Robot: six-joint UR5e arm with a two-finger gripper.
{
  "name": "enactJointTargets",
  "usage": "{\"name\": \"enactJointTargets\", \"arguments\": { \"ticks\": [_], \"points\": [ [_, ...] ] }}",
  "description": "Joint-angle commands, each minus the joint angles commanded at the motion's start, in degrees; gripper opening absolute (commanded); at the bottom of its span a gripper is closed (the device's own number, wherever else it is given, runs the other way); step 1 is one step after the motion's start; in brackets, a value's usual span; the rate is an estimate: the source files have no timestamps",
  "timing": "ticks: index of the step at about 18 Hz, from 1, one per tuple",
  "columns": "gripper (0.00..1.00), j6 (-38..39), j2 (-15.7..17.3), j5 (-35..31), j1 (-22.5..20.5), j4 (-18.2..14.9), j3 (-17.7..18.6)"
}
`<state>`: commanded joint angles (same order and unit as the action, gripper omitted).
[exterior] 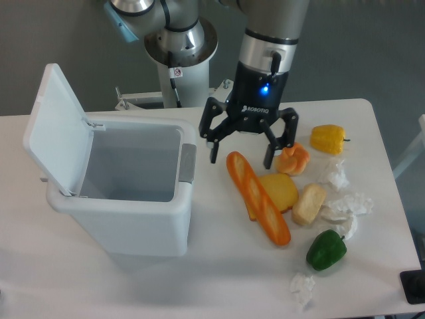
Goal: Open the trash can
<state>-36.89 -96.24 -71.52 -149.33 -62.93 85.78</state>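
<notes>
While ajar, trash can [119, 219] lid [54, 126] upright

Bright, even, diffuse light from overhead fills the scene. The white counter [133, 286] reads slightly cool and close to overexposed, yet it keeps faint tone. Shadows are soft and short: a pale grey one lies under the trash can [119, 199] at its front base, and thin ones hug the orange baguette [257, 197] and the green pepper [326, 250]. A blue indicator light glows on the gripper [242, 151] body. The glossy robot base [180, 40] carries mild highlights. Focus is sharp throughout, with no motion blur, and straight edges show little distortion
</notes>
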Motion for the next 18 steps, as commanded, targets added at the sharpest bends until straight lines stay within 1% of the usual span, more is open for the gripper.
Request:
{"name": "enactJointTargets", "arguments": {
  "ticks": [3,8,12,18],
  "points": [
    [1.00,-7.3,0.3,-7.2,-0.2,-0.2,0.4],
    [1.00,-11.5,0.1,-16.2,0.1,-0.3,0.7],
    [1.00,-16.6,0.3,-17.1,0.0,-0.1,2.1],
    [1.00,-16.8,-0.1,-17.1,-0.6,0.1,2.2]
  ]
}}
